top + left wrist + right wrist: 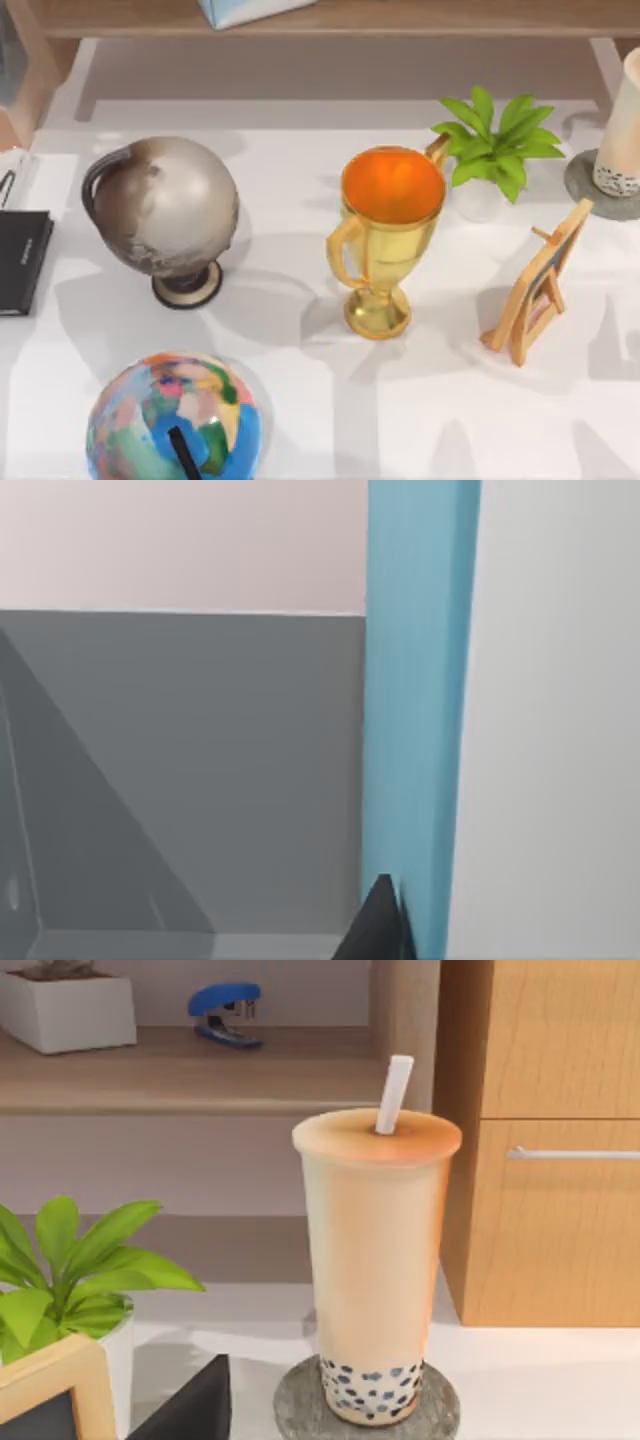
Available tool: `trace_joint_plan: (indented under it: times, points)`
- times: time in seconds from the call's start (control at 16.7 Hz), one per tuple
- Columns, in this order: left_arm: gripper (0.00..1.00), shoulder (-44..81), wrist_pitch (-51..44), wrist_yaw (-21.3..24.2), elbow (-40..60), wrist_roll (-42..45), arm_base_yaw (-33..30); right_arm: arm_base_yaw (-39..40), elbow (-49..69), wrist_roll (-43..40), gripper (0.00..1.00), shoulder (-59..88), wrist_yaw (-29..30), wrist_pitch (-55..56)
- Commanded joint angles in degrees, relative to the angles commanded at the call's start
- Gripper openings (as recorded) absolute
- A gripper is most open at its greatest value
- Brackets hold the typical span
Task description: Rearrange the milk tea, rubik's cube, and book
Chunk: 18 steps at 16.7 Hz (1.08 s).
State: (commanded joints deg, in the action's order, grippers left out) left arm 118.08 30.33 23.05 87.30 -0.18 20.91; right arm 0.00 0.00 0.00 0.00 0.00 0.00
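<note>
The milk tea (375, 1260) is a tall cream-beige cup with a white straw and dark pearls at its base. It stands upright on a round grey coaster (300, 1415) at the table's far right (622, 125). A dark part of my right gripper (197, 1405) shows low in the right wrist view, short of the cup and apart from it. A dark part of my left gripper (380, 925) sits against an upright blue band (420, 710); I cannot tell what that band is. The rubik's cube is out of view.
A gold trophy (385, 235) stands mid-table, with a grey globe (165, 210) to its left and a colourful globe (175, 425) at the front. A potted plant (495, 150) and a wooden easel (540, 285) stand beside the cup. A flat black book (20, 260) lies far left.
</note>
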Motion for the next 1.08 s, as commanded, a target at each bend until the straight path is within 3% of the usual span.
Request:
trace_joint_plan:
  times: [0.3, 0.54, 0.78, 1.08]
  points:
    - [0.00, -0.3, 0.2, 0.0, -0.1, 0.6, -0.2, 0.0, 0.0, 0.0, 1.00, 0.0, 0.0, 0.0]
    - [0.00, -6.6, 1.3, 0.4, -2.4, 8.9, 1.0, 0.0, 0.0, 0.0, 1.00, 0.0, 0.0, 0.0]
    - [0.00, -15.4, 2.1, 1.4, -8.2, 26.4, 3.3, 0.0, 0.0, 0.0, 1.00, 0.0, 0.0, 0.0]
    - [0.00, -24.5, 3.3, 2.8, -21.2, 56.4, 7.1, 0.0, 0.0, 0.0, 1.00, 0.0, 0.0, 0.0]
